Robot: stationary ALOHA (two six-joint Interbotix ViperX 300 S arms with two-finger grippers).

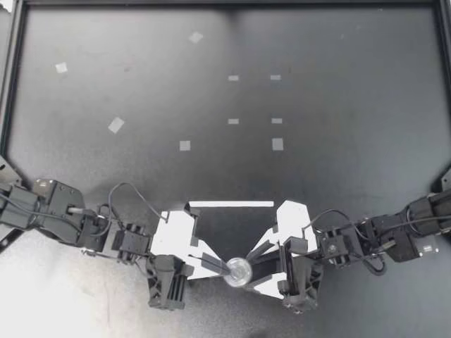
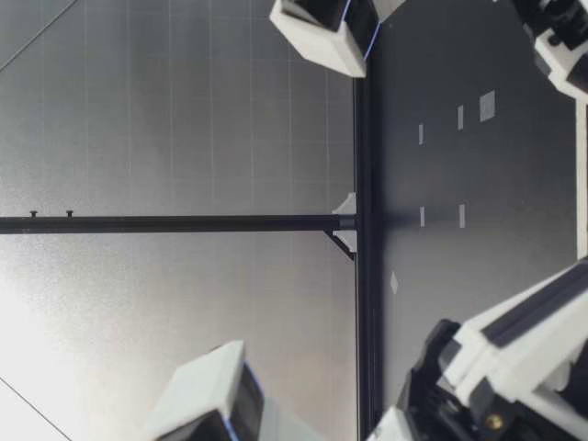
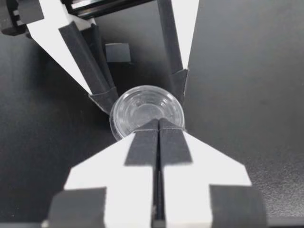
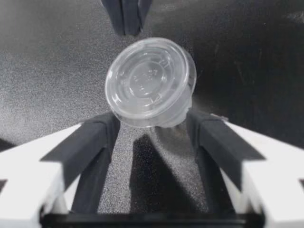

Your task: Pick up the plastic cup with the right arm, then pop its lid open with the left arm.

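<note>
**Q:** What's seen at the near side of the table [image 1: 331,183], left to right?

**A:** The left gripper [image 1: 223,267] is found pinched fully closed, with its tips set against the cup's [image 1: 238,271] rim. The cup is small, clear plastic, capped with a round lid [image 4: 142,78] marked by rings. It's tipped so the lid is turned toward the right wrist camera. It's gripped by the right gripper [image 1: 252,266], which is clamped narrowly, one finger on each side.

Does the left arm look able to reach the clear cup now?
Probably yes: my left pincer, shut, sits at the rim of the clear cup; my right pincer grips only its sides.
</note>
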